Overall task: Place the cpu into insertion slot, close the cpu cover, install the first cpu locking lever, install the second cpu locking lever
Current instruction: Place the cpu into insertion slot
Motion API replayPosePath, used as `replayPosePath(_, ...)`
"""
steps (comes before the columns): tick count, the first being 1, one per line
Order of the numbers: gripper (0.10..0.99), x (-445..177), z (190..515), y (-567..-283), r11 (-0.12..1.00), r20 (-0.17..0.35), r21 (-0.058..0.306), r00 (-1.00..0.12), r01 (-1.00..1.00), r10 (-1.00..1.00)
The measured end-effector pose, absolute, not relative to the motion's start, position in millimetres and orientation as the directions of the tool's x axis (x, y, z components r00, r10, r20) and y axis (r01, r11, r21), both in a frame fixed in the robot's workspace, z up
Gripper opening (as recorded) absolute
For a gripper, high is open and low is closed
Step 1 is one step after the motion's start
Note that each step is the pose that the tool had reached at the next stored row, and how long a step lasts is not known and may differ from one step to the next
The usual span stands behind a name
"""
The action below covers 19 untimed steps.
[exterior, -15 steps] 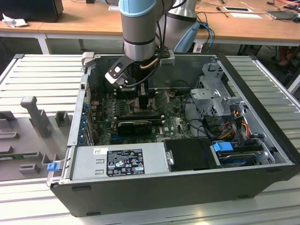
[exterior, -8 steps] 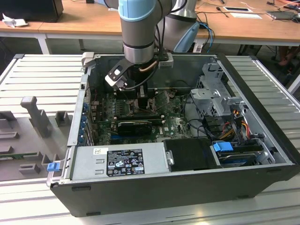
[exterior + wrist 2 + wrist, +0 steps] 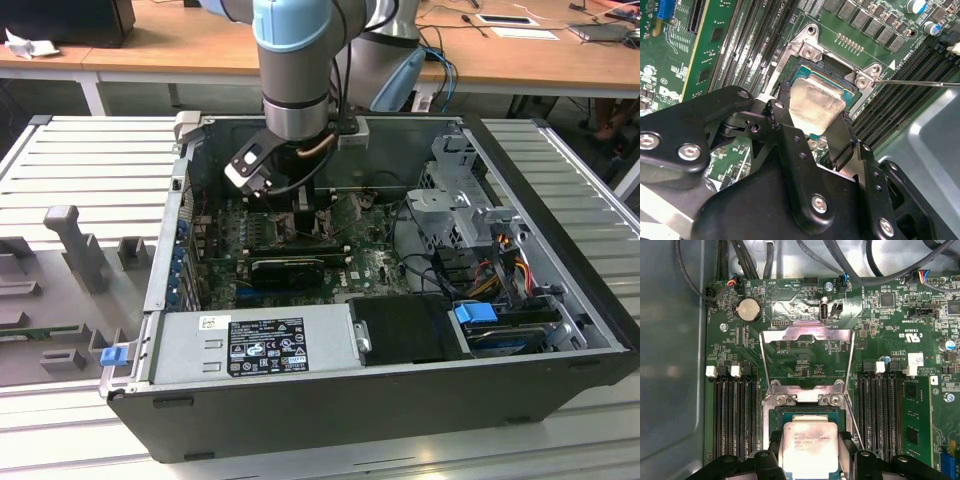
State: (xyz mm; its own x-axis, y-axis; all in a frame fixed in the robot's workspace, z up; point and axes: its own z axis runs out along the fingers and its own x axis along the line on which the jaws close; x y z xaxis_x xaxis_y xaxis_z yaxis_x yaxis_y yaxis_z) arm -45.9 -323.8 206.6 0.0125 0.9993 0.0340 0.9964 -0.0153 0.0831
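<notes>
Arm [image 3: 295, 70] reaches down into the open computer case [image 3: 400, 410], straight over the insertion slot [image 3: 774, 422]. Gripper [image 3: 814, 107] is just above the slot, with black fingers [image 3: 782, 102] clenched on two opposite edges of the cpu [image 3: 815, 100]. In the first wrist view the gripper [image 3: 811, 440] pinches the cpu [image 3: 809, 452] the same way.

The cpu is pale silver and flat, and sits over the slot, covering most of its centre. A strip of the slot's dark frame and green rim shows past the chip's far edge. In the second wrist view the chip looks slightly tilted against the slot [image 3: 805, 75]. Can't tell if it touches the slot floor or hangs just off it.

The cpu cover [image 3: 807, 334] is flipped open, hinged at the slot's far edge and lying back away from it, with board showing through its window. A locking lever [image 3: 920, 83], a thin metal rod, sticks out from one slot corner, not hooked down.

Long black memory slots [image 3: 735, 410] flank the slot on both sides. A coin battery [image 3: 747, 310] lies beyond the open cover, further from the slot. The grey power supply box [image 3: 250, 345] is well apart from the slot, by the case's near wall.
</notes>
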Motion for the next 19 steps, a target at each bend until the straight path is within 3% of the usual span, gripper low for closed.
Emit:
replayPosePath(10,0.529,-45.9,201.8,-323.3,-0.011,0.034,0.083,0.008,0.996,0.999)
replayPosePath(11,0.541,-45.9,201.8,-323.3,-0.011,0.034,0.083,0.008,0.996,0.999)
replayPosePath(12,0.608,-45.9,201.8,-323.3,-0.011,0.034,0.083,0.008,0.996,0.999)
replayPosePath(19,0.608,-45.9,209.1,-323.3,-0.011,0.034,0.083,0.008,0.996,0.999)
